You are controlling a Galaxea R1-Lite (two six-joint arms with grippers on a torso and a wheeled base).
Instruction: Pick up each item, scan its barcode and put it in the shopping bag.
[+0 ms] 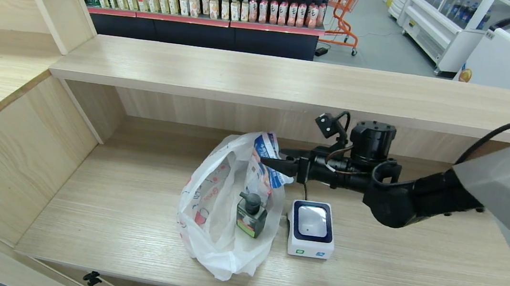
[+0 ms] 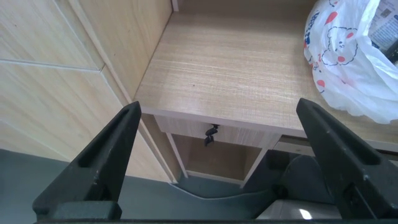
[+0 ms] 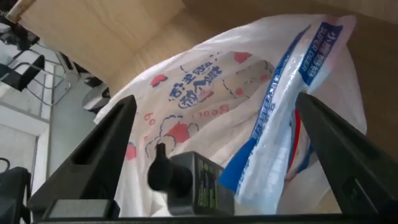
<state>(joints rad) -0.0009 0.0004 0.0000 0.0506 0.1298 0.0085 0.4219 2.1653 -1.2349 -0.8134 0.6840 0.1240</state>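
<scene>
A white shopping bag lies open in the middle of the wooden counter. Inside it stand a dark green pump bottle and a blue-and-white packet. My right gripper hovers open just right of the bag's mouth, fingertips close to the packet. Its wrist view looks into the bag at the packet and bottle, with the right gripper holding nothing. My left gripper hangs open and empty off the counter's front left corner, the bag far off.
A white barcode scanner with a dark-framed window sits right of the bag, under the right arm. A raised ledge runs along the back and a wooden wall closes the left side. Bare counter lies left of the bag and right of the scanner.
</scene>
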